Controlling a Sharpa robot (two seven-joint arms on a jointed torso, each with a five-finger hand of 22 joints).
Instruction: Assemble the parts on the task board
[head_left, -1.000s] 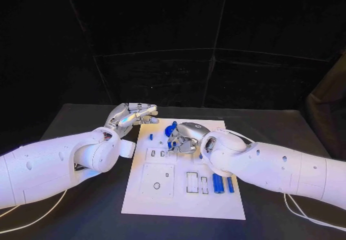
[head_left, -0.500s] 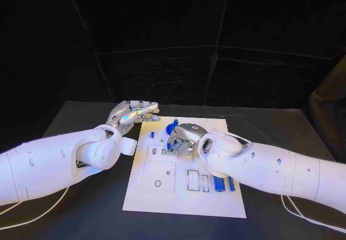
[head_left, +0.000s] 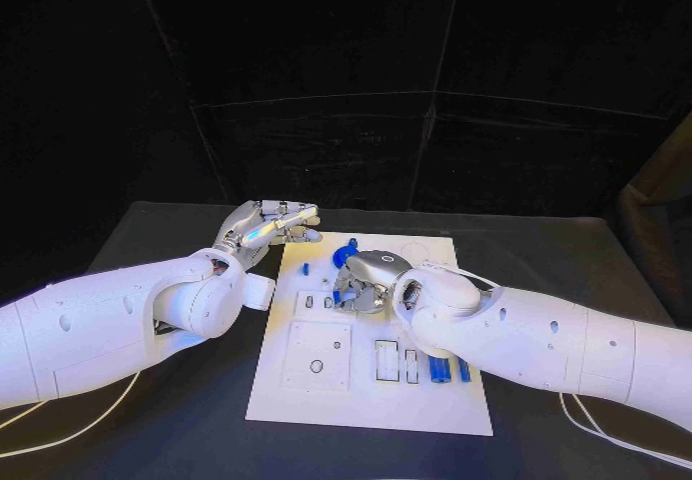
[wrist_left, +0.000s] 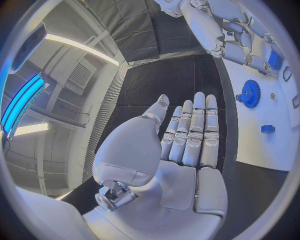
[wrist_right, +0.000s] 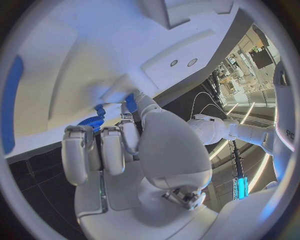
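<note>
Here the white board (head_left: 368, 400) lies flat in the middle of the black table (head_left: 159, 225). The right hand (head_left: 368, 282) hangs over the board's far half with fingers curled down by a blue gear (wrist_right: 92, 121); whether they actually grip it (the thumb hides the contact) cannot be told. The left hand (wrist_left: 181, 145) is off the board's far left corner, fingers straight and side by side, holding nothing. Two blue bars (head_left: 438, 368) lie near the board's right edge.
</note>
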